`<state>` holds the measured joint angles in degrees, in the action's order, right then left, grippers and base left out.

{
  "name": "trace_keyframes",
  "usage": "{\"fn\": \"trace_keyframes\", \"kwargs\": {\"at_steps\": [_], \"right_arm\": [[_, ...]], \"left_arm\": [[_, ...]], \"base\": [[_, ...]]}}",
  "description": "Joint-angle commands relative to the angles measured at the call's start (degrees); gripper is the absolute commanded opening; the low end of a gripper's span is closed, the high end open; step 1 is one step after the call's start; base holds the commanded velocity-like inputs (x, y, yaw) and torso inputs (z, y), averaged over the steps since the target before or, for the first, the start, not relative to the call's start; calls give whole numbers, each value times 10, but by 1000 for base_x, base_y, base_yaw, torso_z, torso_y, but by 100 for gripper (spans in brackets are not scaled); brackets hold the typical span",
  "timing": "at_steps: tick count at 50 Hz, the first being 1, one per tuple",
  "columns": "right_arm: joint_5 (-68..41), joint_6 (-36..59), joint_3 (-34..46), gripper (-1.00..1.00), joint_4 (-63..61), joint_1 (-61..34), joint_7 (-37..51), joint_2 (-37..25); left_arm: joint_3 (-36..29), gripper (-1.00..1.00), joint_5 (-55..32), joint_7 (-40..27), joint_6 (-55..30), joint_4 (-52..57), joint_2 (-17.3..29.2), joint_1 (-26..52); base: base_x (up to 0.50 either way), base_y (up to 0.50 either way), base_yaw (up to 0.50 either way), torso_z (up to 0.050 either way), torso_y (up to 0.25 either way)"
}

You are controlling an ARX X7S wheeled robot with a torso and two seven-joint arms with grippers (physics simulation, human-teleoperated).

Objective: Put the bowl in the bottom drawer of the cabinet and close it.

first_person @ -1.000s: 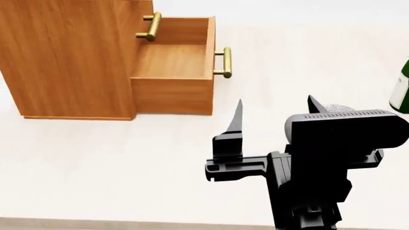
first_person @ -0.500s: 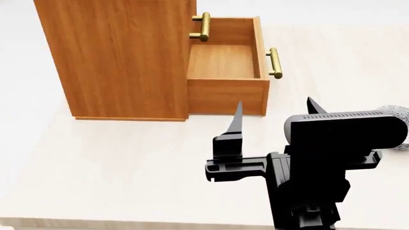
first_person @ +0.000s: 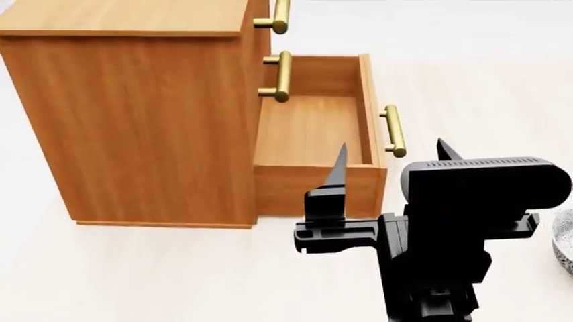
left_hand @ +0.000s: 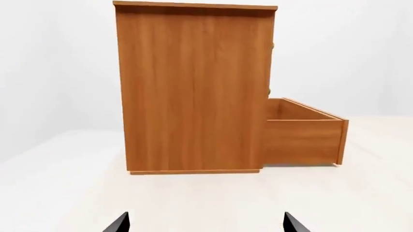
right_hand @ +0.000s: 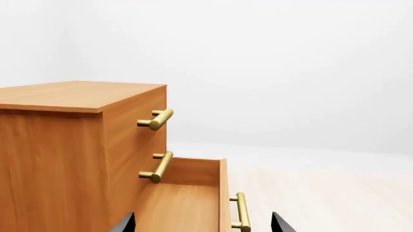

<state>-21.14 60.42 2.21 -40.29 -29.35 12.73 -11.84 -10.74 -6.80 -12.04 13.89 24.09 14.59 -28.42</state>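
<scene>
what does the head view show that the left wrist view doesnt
Only the head view shows the three brass bar handles, e.g. the bottom drawer's, the drawer's bare inside floor, an edge of the grey-blue patterned bowl, and the black right gripper, open. Only the left wrist view shows the left gripper, fingertips apart. Both show the honey-brown wooden cabinet with its pulled-out bottom drawer.
</scene>
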Motion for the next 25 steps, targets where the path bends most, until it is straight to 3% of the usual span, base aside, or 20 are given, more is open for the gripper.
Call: {"fn": "trace_keyframes", "kwargs": {"at_steps": [1, 25], "right_arm": [[-3, -6, 1, 100, 0, 6, 2, -3], [-6, -14, 9, 100, 9, 5, 7, -9]], "left_arm": [[-4, 100, 0, -6, 3, 2, 5, -2], [-13, 100, -6, -17, 6, -7, 13, 5]], "base": [[500, 0, 0, 0, 0], [500, 0, 0, 0, 1]]}}
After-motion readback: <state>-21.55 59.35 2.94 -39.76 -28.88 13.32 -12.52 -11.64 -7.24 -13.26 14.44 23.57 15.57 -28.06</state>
